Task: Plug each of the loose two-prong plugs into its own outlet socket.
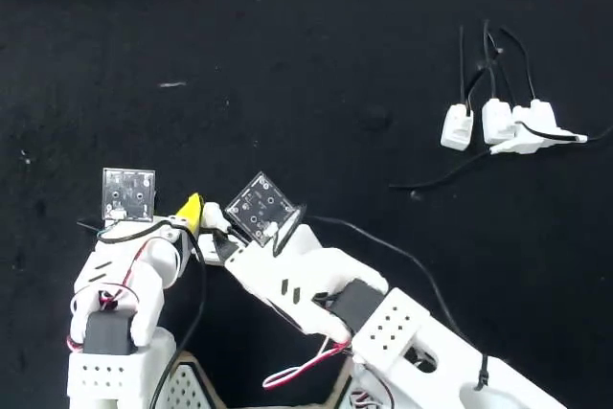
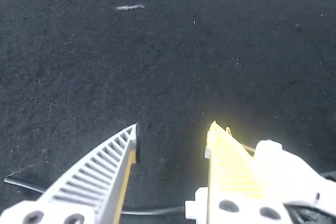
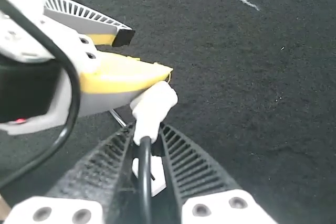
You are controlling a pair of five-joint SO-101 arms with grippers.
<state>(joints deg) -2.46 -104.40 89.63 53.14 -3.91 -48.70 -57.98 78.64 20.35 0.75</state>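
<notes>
Small white plastic plug (image 3: 152, 106) looks light, hard; hold its body, not the black cord (image 3: 143, 182); right jaws pinch it; left jaws spread.

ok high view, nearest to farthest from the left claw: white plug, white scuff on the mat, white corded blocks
1. white plug, right beside it, in the right claw
2. white scuff mark, farther back
3. white corded blocks, far right
</notes>
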